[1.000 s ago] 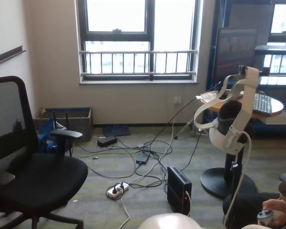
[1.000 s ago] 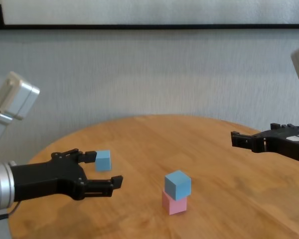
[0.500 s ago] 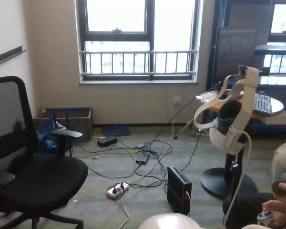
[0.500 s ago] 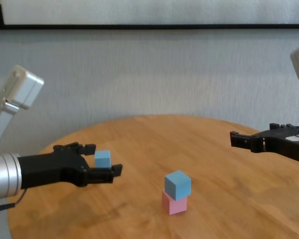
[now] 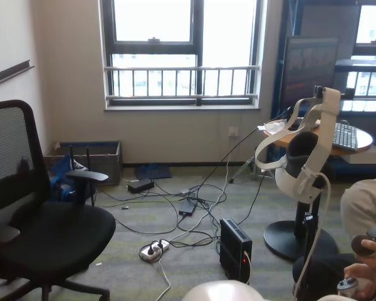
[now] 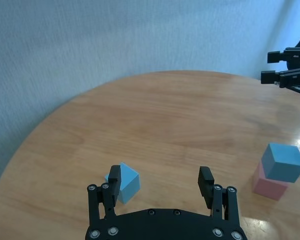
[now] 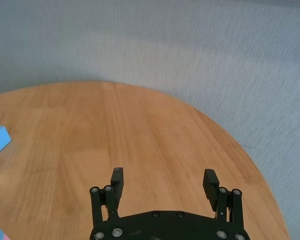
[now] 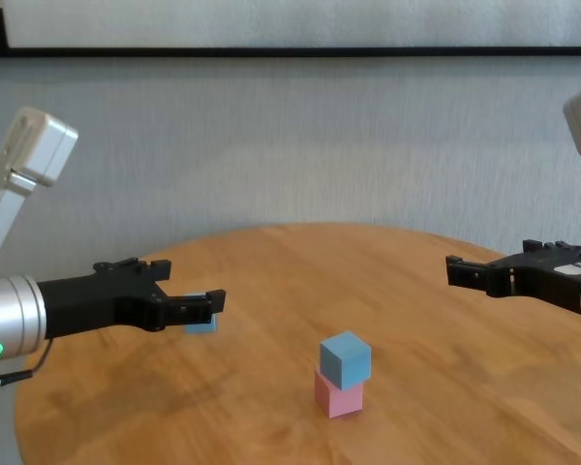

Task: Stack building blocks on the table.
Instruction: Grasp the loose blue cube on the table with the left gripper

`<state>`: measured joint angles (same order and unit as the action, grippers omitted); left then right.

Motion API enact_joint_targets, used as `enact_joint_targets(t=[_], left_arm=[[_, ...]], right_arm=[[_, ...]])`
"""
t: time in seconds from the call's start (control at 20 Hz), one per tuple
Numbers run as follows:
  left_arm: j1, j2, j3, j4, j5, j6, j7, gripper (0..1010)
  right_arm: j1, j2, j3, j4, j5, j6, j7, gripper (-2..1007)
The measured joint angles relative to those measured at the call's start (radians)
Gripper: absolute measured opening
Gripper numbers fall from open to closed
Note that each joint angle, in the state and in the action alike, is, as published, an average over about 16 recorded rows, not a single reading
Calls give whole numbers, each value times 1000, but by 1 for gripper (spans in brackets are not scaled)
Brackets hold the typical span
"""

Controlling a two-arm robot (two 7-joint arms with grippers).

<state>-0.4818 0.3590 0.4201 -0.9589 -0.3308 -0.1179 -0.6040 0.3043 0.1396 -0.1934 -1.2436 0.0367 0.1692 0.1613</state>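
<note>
Left tool open, short of lone blue block.

We see an office or lab: swivel chair lower left, floor cables, keyboard at right.

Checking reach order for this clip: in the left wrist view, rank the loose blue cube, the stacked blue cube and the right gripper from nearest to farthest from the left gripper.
1. Loose blue cube, beside one finger of the left gripper.
2. Stacked blue cube, on the pink cube, mid-table.
3. Right gripper, across the table.
</note>
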Motion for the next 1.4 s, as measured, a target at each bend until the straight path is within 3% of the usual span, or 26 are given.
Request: enact_joint_targets(t=[0.6,1.4], left_arm=[[-30,-41,-25,85,-3,31,31,1000],[-77,-86,-68,211,-7,6,44,1000]], right_arm=[[-1,-1,-1,-1,1,0,0,1005],[-1,-1,-1,-2,1,0,0,1005]])
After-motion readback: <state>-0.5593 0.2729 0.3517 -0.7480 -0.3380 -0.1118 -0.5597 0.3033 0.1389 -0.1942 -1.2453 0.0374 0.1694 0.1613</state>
